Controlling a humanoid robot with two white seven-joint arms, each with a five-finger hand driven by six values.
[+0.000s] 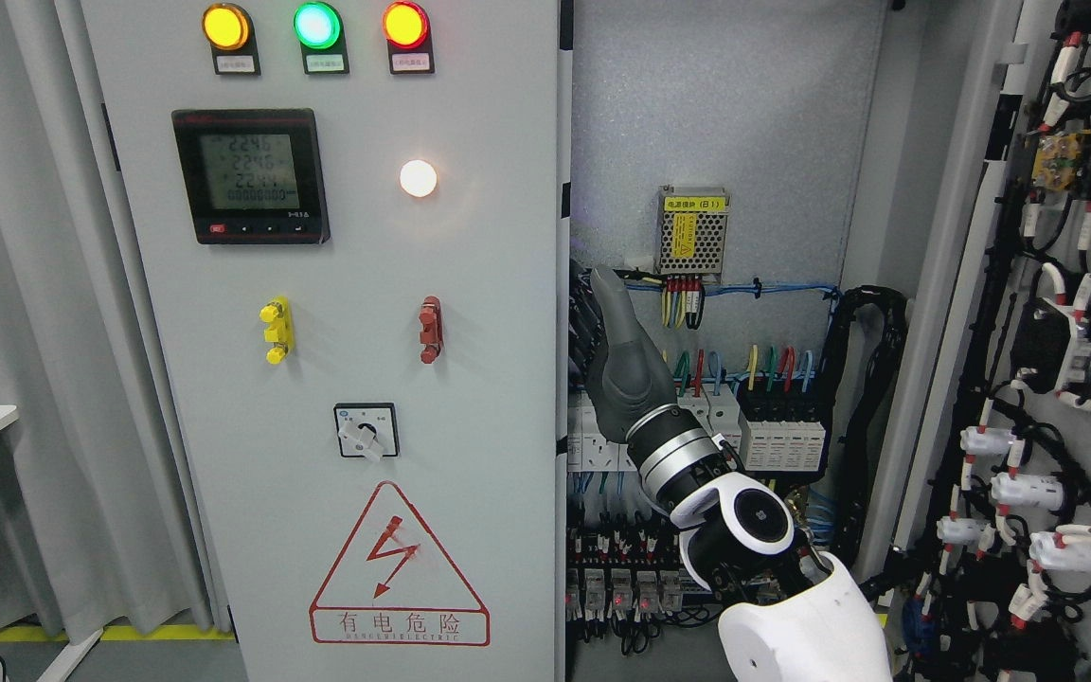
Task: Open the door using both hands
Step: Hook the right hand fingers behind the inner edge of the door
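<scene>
Right hand [623,365] raised inside the cabinet, grey fingers [610,298] extended and flat, holding nothing, beside the left door's [337,379] inner edge; right door [1057,360] swung open at frame right, wiring exposed

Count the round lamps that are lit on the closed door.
4: a yellow lamp, a green lamp and a red lamp along the top, one white lamp lower.

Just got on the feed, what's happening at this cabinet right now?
The right robot hand is raised at the inner edge of the left door, in front of the open right half of the cabinet. That half already stands open, with its door swung out to the right showing its wiring. Whether the fingers grip the edge is unclear. The left arm is out of view.
</scene>
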